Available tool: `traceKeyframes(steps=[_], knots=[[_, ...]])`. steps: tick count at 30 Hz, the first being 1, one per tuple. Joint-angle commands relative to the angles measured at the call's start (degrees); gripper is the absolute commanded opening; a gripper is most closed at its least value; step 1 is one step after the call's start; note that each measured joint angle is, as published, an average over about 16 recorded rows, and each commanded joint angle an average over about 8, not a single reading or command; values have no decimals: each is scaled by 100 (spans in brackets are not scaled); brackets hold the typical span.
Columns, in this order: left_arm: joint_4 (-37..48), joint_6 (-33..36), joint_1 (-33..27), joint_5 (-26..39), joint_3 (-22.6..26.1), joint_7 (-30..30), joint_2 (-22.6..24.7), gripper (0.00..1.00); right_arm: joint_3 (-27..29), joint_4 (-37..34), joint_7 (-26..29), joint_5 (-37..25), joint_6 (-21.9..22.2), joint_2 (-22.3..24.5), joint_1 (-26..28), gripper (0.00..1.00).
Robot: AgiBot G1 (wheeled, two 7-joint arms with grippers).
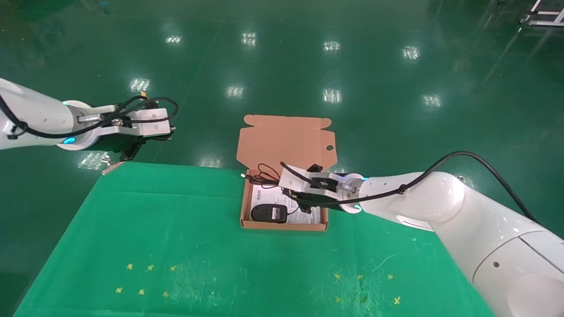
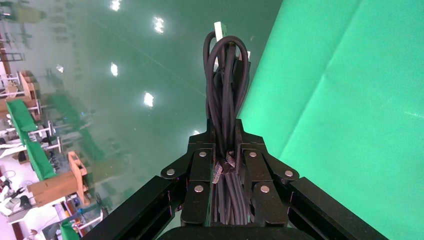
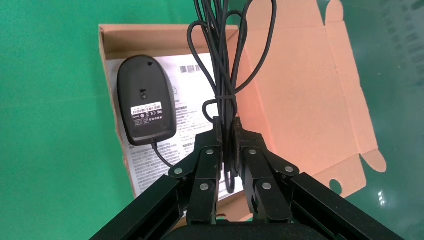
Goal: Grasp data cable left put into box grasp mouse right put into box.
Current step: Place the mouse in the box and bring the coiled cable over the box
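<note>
The salmon-orange box (image 1: 284, 226) stands open at the middle of the green table, its lid (image 1: 286, 141) laid back. The black mouse (image 1: 269, 213) lies in it, label side up, and also shows in the right wrist view (image 3: 146, 100). My right gripper (image 1: 288, 187) hangs over the box and is shut (image 3: 226, 122) on the mouse's bundled cord (image 3: 220, 60). My left gripper (image 1: 128, 153) is off the table's far left corner, above the floor. It is shut (image 2: 226, 125) on the black data cable (image 2: 225, 85), whose plug end (image 1: 112, 166) pokes out below it.
A white printed sheet (image 3: 195, 85) lines the bottom of the box under the mouse. The green cloth (image 1: 154, 242) covers the table, with small yellow cross marks (image 1: 145, 277) near the front. Shiny green floor lies beyond the far edge.
</note>
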Motion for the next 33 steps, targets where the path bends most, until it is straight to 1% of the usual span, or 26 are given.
traceKeyframes(steps=[1,9,15,19,25,29,33], knots=[[-10,6,0,3,2,1,-4,0,-51,6,5,10,-12,25,-3,100],[63,-268,212,-182,43,118,297,0,-126,178,154,-10,-37,235,46,100],[391,-832,464,-401,76,367,716,0,-86,404,223,3,-63,613,106,100],[733,-1367,680,-636,94,690,1045,0,-53,651,304,-15,-64,993,157,100],[1386,-2119,899,-1102,200,1385,1580,0,-72,1148,576,-143,-81,1563,223,100],[1630,-2483,973,-1552,432,1840,1752,0,-116,1553,841,-266,-111,1905,245,100],[1732,-2757,996,-2049,805,2129,1796,0,-169,1972,1151,-417,-125,2214,252,100]])
